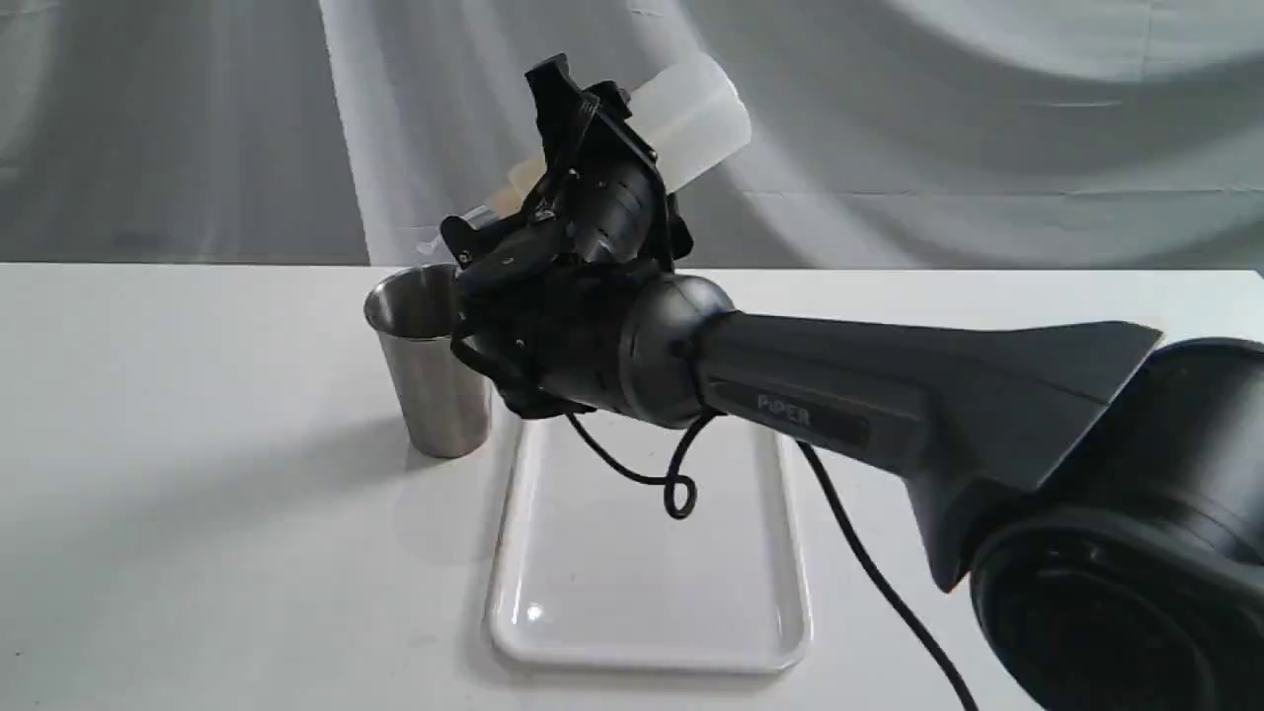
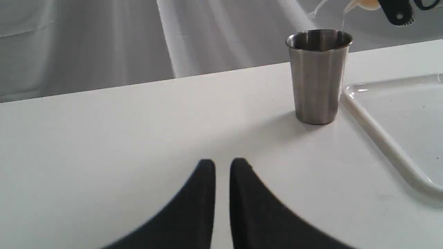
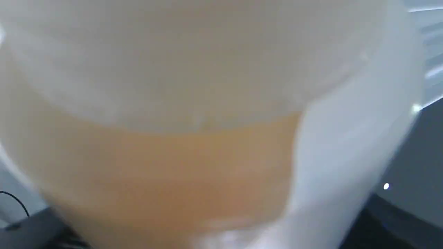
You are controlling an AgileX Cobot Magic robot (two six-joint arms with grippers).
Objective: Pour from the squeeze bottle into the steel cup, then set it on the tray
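Observation:
My right gripper (image 1: 523, 168) is shut on the squeeze bottle (image 1: 696, 118) and holds it tilted in the air, base up and nozzle down toward the steel cup (image 1: 430, 365). Amber liquid fills only part of the bottle (image 3: 173, 138) in the right wrist view. The cup (image 2: 316, 79) stands upright on the table, just left of the white tray (image 1: 642, 592). In the left wrist view the bottle's cap end (image 2: 363, 3) hangs above the cup's rim, and a thin pale line runs from it down to the rim. My left gripper (image 2: 223, 166) is held well above the table, well short of the cup, fingers nearly together and holding nothing.
The tray (image 2: 398, 121) lies flat with nothing on it, under my right arm (image 1: 889, 395). A black cable (image 1: 671, 484) loops down from the wrist over the tray. A grey draped backdrop closes off the table's far edge.

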